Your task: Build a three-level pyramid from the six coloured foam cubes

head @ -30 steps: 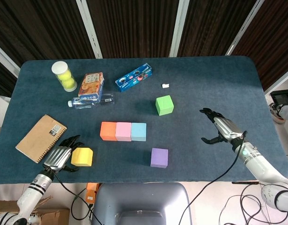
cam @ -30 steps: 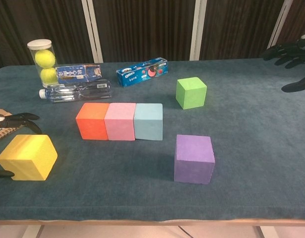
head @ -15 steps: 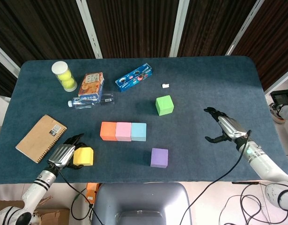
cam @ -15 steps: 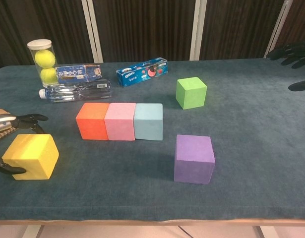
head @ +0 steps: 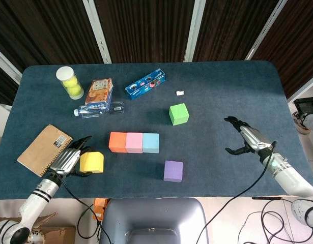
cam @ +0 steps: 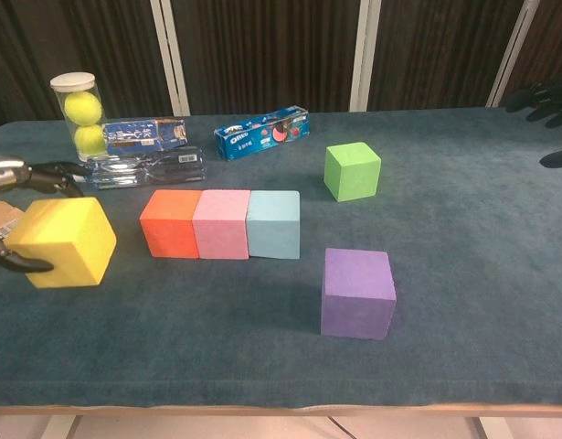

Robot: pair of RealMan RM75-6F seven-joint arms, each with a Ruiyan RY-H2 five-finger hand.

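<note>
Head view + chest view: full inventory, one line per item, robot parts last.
orange cube: 1, orange, left end of centre row
pink cube: 1, pink, row middle
blue cube: 1, light blue, row right end
green cube: 1, green, behind row
purple cube: 1, purple, near front edge
yellow cube: 1, yellow, in left hand
ball tube: 1, clear, far left
snack box: 1, orange-blue
water bottle: 1, clear, lying
cookie pack: 1, blue
notebook: 1, brown
left hand: grips yellow cube
right hand: empty, fingers apart

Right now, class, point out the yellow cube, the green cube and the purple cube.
yellow cube (cam: 66, 242): chest view, front face.
green cube (head: 178, 113): head view, top face.
purple cube (cam: 358, 293): chest view, front face.
</note>
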